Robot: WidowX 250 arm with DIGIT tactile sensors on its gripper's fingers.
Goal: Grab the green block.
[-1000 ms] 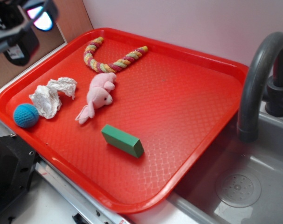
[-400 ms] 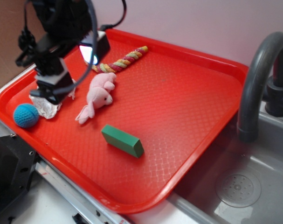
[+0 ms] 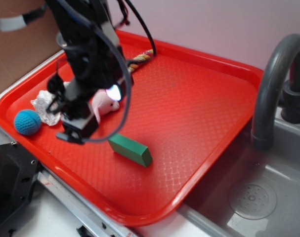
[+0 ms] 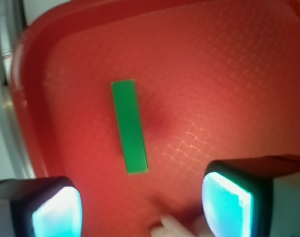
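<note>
Red tray below; gripper spread wide, empty, above green block.

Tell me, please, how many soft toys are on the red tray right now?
3: a pink plush toy just behind the gripper, a blue knit ball, and a rope toy at the tray's far edge. The arm may hide others.

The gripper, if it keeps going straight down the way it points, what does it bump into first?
Probably the bare red tray. In the wrist view the open gripper has the pink plush toy at its bottom edge between the jaws, and the green block lies ahead, untouched. Depth is unclear.
</note>
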